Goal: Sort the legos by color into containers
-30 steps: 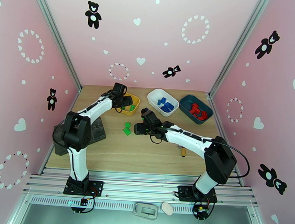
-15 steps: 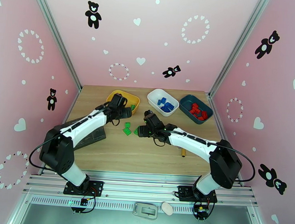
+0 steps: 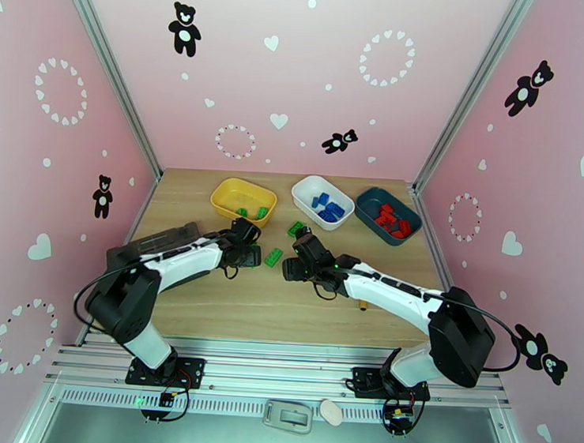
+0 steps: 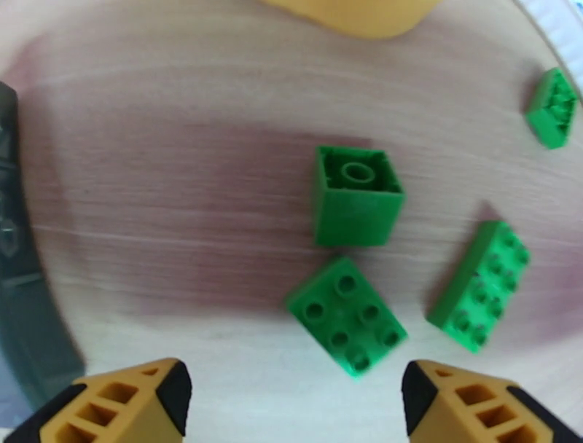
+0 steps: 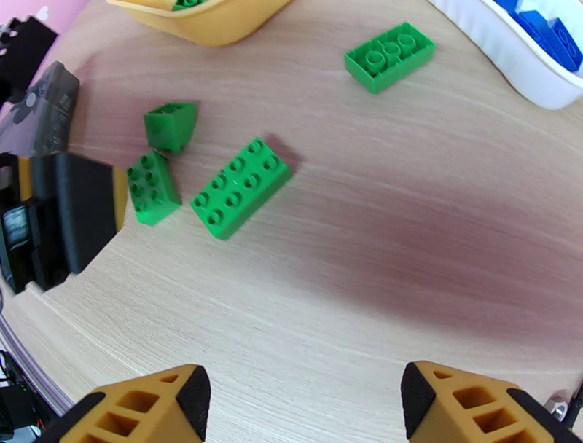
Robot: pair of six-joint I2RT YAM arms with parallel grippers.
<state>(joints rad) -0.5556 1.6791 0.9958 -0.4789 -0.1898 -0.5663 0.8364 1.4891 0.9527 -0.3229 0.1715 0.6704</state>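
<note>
Left gripper (image 4: 295, 397) wide, empty; glossy studded green brick (image 4: 346, 315) lies just ahead of fingers (image 4: 131, 408). Right gripper (image 5: 306, 402) wide, empty above wood table (image 5: 408, 248).

Green legos (image 5: 240, 187), yellow container (image 3: 230, 192), wood-grain table (image 5: 408, 240)

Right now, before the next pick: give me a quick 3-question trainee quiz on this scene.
1. How many green legos lie loose on the table?
2. True or false: the white bin holds blue legos.
3. Which bin already has green legos inside? A yellow, B white, C teal.

Key: 1) four. 2) true. 3) A, the yellow bin.
</note>
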